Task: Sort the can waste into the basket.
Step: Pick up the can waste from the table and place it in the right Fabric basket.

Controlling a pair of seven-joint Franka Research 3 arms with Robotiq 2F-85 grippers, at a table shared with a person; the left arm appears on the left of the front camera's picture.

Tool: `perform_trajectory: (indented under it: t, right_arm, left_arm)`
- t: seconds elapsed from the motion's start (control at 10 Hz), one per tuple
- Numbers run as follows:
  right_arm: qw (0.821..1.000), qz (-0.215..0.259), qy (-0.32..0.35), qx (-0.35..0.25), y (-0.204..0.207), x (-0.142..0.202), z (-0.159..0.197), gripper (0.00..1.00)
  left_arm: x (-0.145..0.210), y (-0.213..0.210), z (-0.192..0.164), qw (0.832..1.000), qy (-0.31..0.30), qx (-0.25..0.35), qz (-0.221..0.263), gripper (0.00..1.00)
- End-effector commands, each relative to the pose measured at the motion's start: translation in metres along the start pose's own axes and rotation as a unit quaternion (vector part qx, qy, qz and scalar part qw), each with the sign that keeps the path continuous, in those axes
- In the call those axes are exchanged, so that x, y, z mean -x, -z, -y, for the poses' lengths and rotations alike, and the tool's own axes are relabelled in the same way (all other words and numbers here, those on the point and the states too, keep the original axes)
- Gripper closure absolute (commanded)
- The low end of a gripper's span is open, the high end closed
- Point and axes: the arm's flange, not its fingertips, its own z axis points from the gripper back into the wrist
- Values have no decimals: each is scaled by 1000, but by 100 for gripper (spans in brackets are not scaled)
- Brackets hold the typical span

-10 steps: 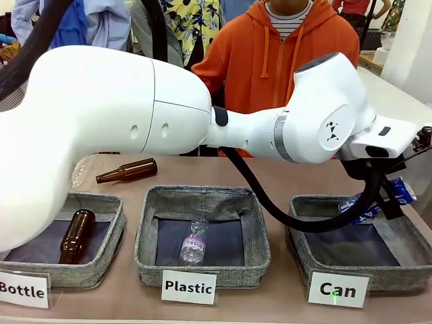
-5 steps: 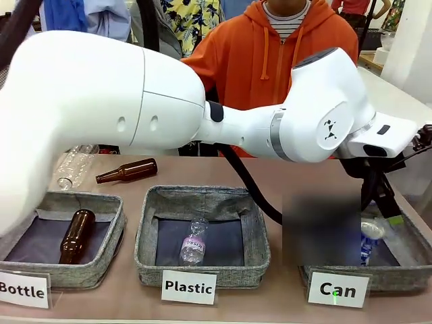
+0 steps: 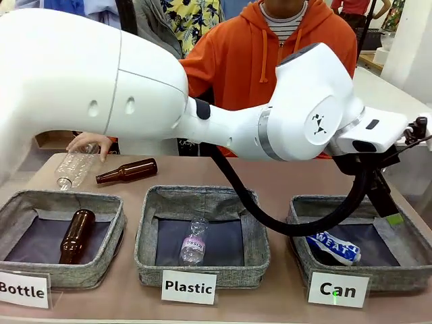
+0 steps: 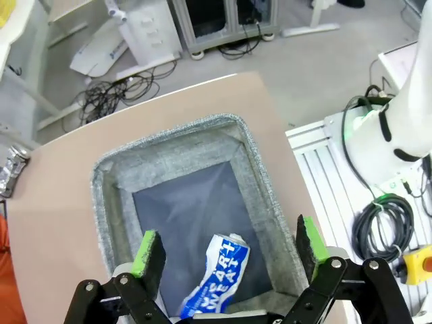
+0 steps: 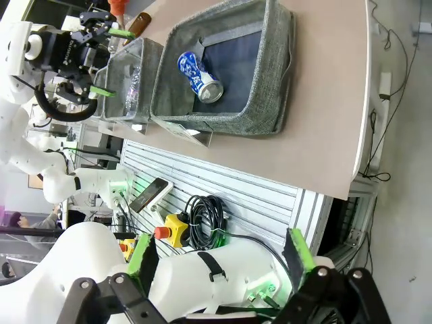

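A dented blue and white can (image 3: 334,248) lies on its side on the dark bottom of the grey basket (image 3: 295,210) signed "Can". My left gripper (image 4: 228,243) hangs open just above it, with the can (image 4: 219,277) lying loose below the gap between the green pads (image 4: 146,248). In the front view one finger (image 3: 382,197) of that gripper reaches down over the basket's far right corner. My right gripper (image 5: 219,256) is open and holds nothing, off beyond the table's end, and looks at the can (image 5: 200,76) and basket (image 5: 266,94) from afar.
The left arm spans the table from the left. A basket (image 3: 145,223) signed "Plastic" holds a clear bottle (image 3: 194,241), and a basket (image 3: 115,233) signed "Bottle" holds a brown bottle (image 3: 75,235). Behind them lie a brown bottle (image 3: 128,171) and a clear bottle (image 3: 71,169) under a person's hand (image 3: 88,142).
My left gripper opened and the can fell from it into the "Can" basket. A person's hand has come to the clear bottle at the far left.
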Motion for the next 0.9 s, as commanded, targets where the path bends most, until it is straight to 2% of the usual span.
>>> perform_trajectory:
  t: [0.0, 0.1, 0.2, 0.3, 0.5, 0.6, 0.7, 0.8]
  right_arm:
    - [1000, -7, -9, -8, 3, -5, -5, 0]
    - [1000, -13, -15, -19, 10, -15, -13, 0]
    - [999, -21, -22, -35, 19, -29, -26, 0]
    - [998, -36, -22, -41, 37, -52, -43, 0]
    - [996, -80, -20, -41, 73, -87, -82, 0]
    - [995, -90, -4, -48, 93, -104, -107, 0]
    - [993, -98, 5, -58, 116, -121, -135, 0]
    - [993, -94, 8, -71, 137, -133, -159, 0]
  left_arm:
    - [18, -31, 22, 1000, -13, 4, 10, 0]
    - [26, -54, 31, 999, -35, 19, 9, 0]
    - [37, -84, 42, 997, -66, 14, 28, 0]
    - [52, -124, 55, 990, -129, 6, 63, 0]
    - [90, -193, 79, 978, -171, 29, 113, 0]
    - [113, -230, 89, 972, -189, 46, 132, 0]
    - [147, -278, 95, 962, -210, 5, 174, 0]
    - [185, -328, 99, 949, -244, 16, 198, 0]
